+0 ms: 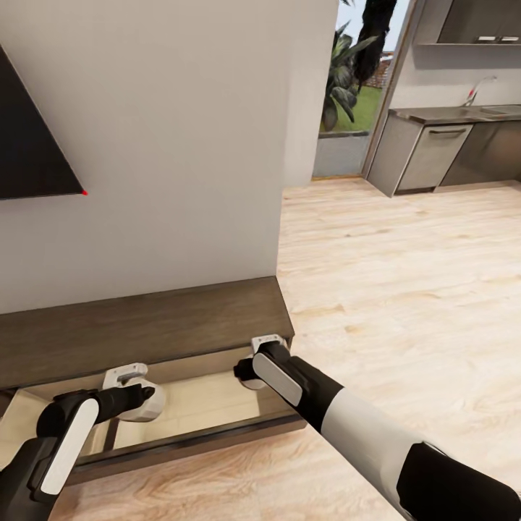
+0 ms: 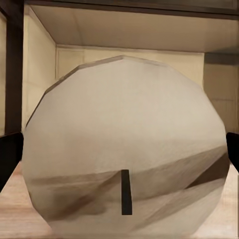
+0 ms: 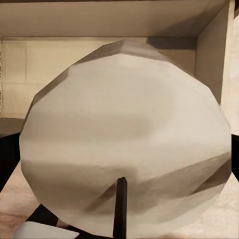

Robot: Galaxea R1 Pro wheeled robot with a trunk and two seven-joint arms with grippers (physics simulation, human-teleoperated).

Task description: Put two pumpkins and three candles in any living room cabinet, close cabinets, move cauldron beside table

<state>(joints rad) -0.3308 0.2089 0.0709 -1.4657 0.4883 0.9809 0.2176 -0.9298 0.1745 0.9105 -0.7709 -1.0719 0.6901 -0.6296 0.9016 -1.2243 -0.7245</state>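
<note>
The long dark-brown cabinet (image 1: 145,325) stands against the wall with its drawers pulled out, baring their pale wood insides. Both arms reach into the drawers. My left gripper (image 1: 141,396) is shut on a beige-grey candle (image 2: 124,144), whose flat top and dark wick face the left wrist camera; it shows as a pale lump (image 1: 153,407) in the head view. My right gripper (image 1: 250,370) is shut on another candle (image 3: 124,134), held just inside the drawers' right end. Dark fingers (image 2: 9,157) flank the left candle. Pumpkins, cauldron and table are out of view.
A black wall-mounted TV (image 1: 29,145) hangs above the cabinet at the left. The wall ends at a corner (image 1: 281,217) beside the cabinet's right end. Light wood floor (image 1: 405,289) stretches right toward grey kitchen units (image 1: 434,152) and a glazed doorway (image 1: 351,87) with plants.
</note>
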